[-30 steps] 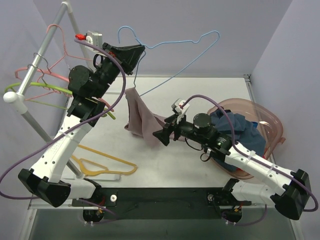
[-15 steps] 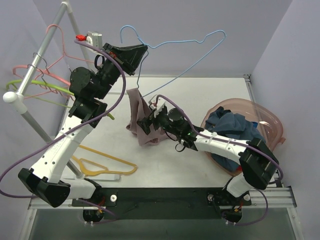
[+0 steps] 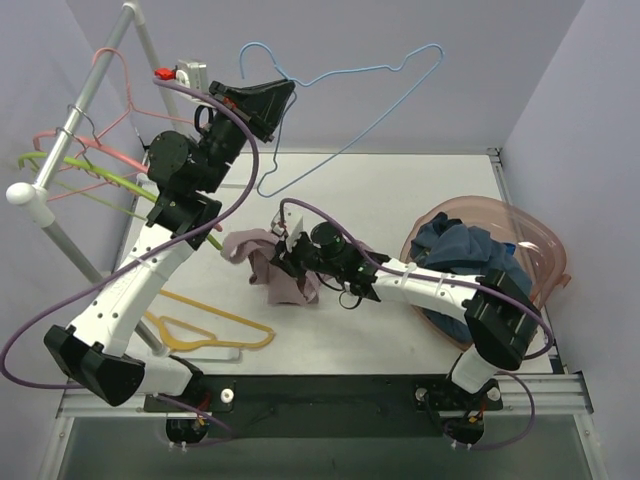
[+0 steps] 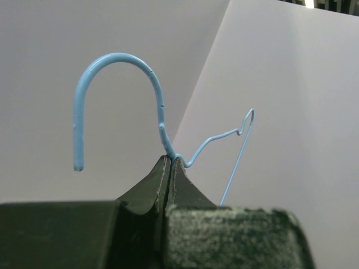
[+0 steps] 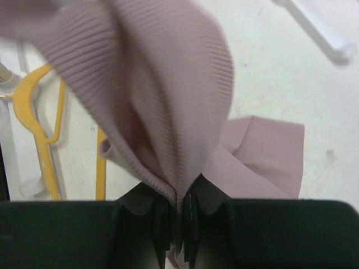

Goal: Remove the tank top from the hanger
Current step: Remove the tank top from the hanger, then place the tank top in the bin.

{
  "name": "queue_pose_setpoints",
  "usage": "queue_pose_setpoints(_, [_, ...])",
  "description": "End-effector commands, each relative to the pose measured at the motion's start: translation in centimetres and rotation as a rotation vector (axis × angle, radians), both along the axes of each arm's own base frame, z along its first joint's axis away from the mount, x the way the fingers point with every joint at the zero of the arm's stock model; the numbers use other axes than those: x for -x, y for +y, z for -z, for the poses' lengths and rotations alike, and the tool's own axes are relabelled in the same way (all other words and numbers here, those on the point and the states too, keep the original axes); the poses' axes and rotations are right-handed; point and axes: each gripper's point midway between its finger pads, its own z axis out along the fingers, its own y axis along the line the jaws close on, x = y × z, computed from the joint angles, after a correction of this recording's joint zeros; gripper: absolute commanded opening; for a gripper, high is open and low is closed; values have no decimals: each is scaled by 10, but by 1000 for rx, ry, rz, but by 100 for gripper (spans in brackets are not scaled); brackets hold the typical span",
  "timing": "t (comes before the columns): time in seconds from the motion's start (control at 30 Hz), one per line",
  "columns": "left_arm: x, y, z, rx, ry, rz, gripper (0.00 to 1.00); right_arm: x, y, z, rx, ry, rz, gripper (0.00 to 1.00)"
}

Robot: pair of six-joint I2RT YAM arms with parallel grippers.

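Pinching a fold of the mauve ribbed tank top (image 5: 168,95) between fingers pressed tight together, my right pincer (image 5: 180,202) sits centre left in the top view. There the garment is held bunched above the white table (image 3: 420,195), well apart from the blue wire hanger (image 4: 115,55). My left pincer (image 4: 170,165) is clamped on that hanger's neck, holding it up at the upper middle of the frame. A yellow hanger (image 3: 210,325) lies at lower left, a rack (image 3: 85,90) with pink and green hangers stands at upper left, and a pink basin (image 3: 545,240) of blue clothes (image 3: 465,255) sits at right
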Motion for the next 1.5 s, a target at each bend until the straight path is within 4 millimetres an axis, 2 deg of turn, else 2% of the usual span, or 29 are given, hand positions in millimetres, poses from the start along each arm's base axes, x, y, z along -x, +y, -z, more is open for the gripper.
queue_pose_setpoints(0.0, [13, 12, -41, 60, -117, -35, 0, -4, -30, -13, -20, 93, 104, 0])
queue_pose_setpoints(0.07, [13, 12, -43, 25, -112, -48, 0, -11, -48, -11, -36, 148, 196, 0])
queue_pose_setpoints(0.13, [16, 15, -43, -1, -113, -64, 0, -14, -69, -27, -67, 163, 282, 0])
queue_pose_setpoints(0.17, [17, 19, -41, -16, -109, -83, 0, -12, -78, -28, -67, 168, 309, 0])
queue_pose_setpoints(0.2, [18, 23, -41, -20, -105, -94, 0, -9, -89, -43, -96, 160, 333, 0])
queue_pose_setpoints(0.23, [16, 24, -35, -49, -87, -110, 0, -8, -97, -46, -116, 175, 365, 0])
queue_pose_setpoints(0.27, [21, 27, -40, -59, -94, -116, 0, -10, -111, -60, -151, 165, 412, 0])
queue_pose_setpoints(0.33, [20, 28, -33, -109, -66, -132, 0, -9, -130, -64, -142, 183, 471, 0])
queue_pose_setpoints(0.37, [22, 30, -34, -117, -68, -138, 0, -13, -149, -80, -180, 168, 549, 0])
queue_pose_setpoints(0.43, [23, 33, -28, -143, -53, -153, 0, -12, -170, -97, -186, 169, 614, 0])
queue_pose_setpoints(0.47, [26, 38, -30, -141, -53, -168, 0, -15, -190, -117, -231, 153, 682, 0])
queue_pose_setpoints(0.53, [27, 43, -25, -167, -41, -190, 0, -14, -217, -143, -250, 144, 762, 0])
queue_pose_setpoints(0.57, [30, 47, -27, -168, -45, -205, 0, -10, -233, -147, -245, 161, 812, 0])
queue_pose_setpoints(0.6, [31, 50, -29, -168, -47, -215, 0, -15, -255, -175, -292, 127, 889, 0])
queue_pose_setpoints(0.67, [32, 52, -30, -185, -43, -225, 0, -10, -280, -188, -281, 114, 958, 0])
queue_pose_setpoints(0.7, [35, 53, -34, -191, -48, -222, 0, -12, -299, -201, -286, 80, 1021, 0])
queue_pose_setpoints(0.73, [35, 52, -34, -196, -47, -215, 0, -8, -311, -226, -323, 44, 1046, 0])
queue_pose_setpoints(0.8, [38, 49, -38, -202, -63, -194, 0, -5, -338, -247, -285, -17, 1118, 0])
queue_pose_setpoints(0.83, [38, 47, -40, -203, -67, -185, 0, -1, -348, -276, -313, -66, 1138, 0])
queue_pose_setpoints(0.9, [42, 42, -40, -210, -76, -154, 0, 4, -368, -293, -247, -132, 1186, 0])
queue_pose_setpoints(0.93, [38, 39, -30, -230, -45, -144, 0, 10, -386, -319, -276, -181, 1246, 0])
queue_pose_setpoints(1.03, [39, 39, -27, -240, -39, -139, 0, 20, -406, -345, -240, -261, 1297, 0])
queue_pose_setpoints(1.07, [40, 39, -27, -239, -38, -140, 0, 29, -413, -365, -278, -296, 1309, 0])
queue_pose_setpoints(1.2, [43, 40, -28, -250, -48, -139, 0, 42, -433, -385, -254, -361, 1371, 0])
queue_pose_setpoints(1.33, [46, 40, -29, -270, -59, -135, 0, 51, -450, -374, -168, -381, 1441, 0])
queue_pose_setpoints(1.37, [47, 39, -28, -275, -60, -129, 0, 51, -454, -367, -136, -377, 1468, 0])
queue_pose_setpoints(1.4, [46, 38, -26, -279, -60, -125, 0, 40, -450, -340, -52, -346, 1478, 0])
queue_pose_setpoints(1.43, [47, 36, -24, -283, -60, -118, 0, 42, -452, -328, -37, -332, 1486, 0])
queue_pose_setpoints(1.47, [48, 34, -23, -289, -62, -105, 0, 36, -447, -307, -32, -294, 1485, 0])
